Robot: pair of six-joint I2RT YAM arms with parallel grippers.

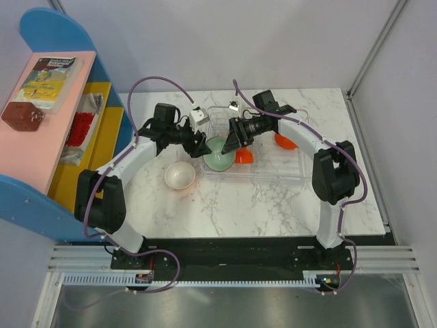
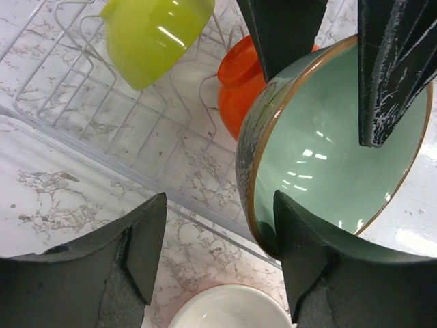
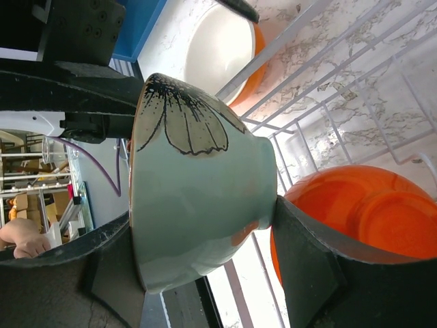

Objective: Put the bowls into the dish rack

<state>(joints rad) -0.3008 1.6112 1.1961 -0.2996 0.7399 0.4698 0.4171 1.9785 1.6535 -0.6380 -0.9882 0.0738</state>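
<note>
The pale mint bowl (image 1: 218, 154) (image 2: 328, 150) (image 3: 198, 198), with a painted flower on its outside, is held on its side over the left end of the clear dish rack (image 1: 273, 171). My right gripper (image 1: 229, 142) (image 3: 203, 212) is shut on it, one finger on the rim and one on the base. My left gripper (image 1: 200, 145) (image 2: 218, 198) is open, its right finger (image 2: 307, 239) beside the bowl's lower rim. Two orange bowls (image 1: 244, 156) (image 1: 285, 142) and a lime green bowl (image 2: 153, 37) lie in the rack. An orange bowl with a white inside (image 1: 179, 175) (image 2: 232, 307) sits on the table left of the rack.
A blue shelf unit (image 1: 41, 41) with a pink top, a book and yellow shelves stands off the table's left side. The white wire grid (image 2: 102, 102) lines the rack's floor. Marble table (image 1: 273, 205) runs in front of the rack.
</note>
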